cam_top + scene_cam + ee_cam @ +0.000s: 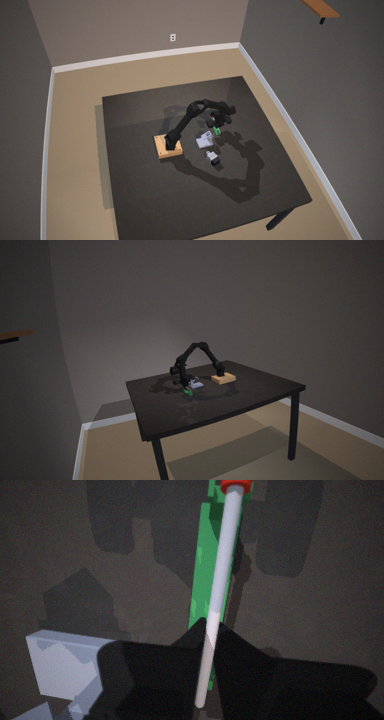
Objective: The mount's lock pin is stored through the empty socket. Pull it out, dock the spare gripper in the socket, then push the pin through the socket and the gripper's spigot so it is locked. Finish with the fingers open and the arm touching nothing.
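Note:
My gripper (pixel 216 123) (pixel 186 386) (pixel 207 623) is shut on the pale shaft of the lock pin (pixel 225 555). The pin's red head (pixel 213 117) (pixel 189 389) (pixel 236 486) is at the top in the wrist view, and its plain tip stops at the fingers. The pin lies over the green cradle (pixel 216 131) (pixel 187 392) (pixel 202 575), nearly along its length but slightly angled. I cannot tell if they touch. The pale mount (pixel 204 143) (pixel 197 385) (pixel 62 667) stands beside the cradle, its tilted socket (pixel 208 134) without the pin. The grey and black spare gripper (pixel 212 157) lies apart from the mount.
The arm's wooden base (pixel 170 154) (pixel 223 378) sits on the dark table (pixel 141 192) (pixel 254 398). The mount is close to my fingers at the lower left of the wrist view. The spare gripper is on the mount's far side from the cradle.

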Controlling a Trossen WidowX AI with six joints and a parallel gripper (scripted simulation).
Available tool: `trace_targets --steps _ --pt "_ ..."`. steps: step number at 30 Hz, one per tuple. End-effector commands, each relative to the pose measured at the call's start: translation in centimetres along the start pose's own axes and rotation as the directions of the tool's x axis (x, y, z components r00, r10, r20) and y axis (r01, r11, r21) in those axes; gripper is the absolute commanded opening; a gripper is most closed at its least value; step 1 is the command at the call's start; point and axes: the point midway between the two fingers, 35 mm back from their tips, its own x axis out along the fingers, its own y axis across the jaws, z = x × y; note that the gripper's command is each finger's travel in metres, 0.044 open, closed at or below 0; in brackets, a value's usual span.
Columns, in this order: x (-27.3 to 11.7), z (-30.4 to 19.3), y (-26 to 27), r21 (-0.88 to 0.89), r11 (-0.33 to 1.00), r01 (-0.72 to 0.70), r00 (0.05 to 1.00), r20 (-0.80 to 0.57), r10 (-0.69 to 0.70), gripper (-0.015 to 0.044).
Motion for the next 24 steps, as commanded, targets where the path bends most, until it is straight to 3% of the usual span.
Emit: trace_targets --steps 1,19,24 --pt "0.58 -0.07 0.1 -0.003 1.0 -0.006 1.0 -0.001 0.006 0.0" --pt "0.1 -0.01 0.0 0.0 1.0 0.001 1.0 0.0 -0.001 0.0" --pt "0.1 -0.01 0.0 0.0 1.0 0.001 1.0 0.0 -0.001 0.0131"
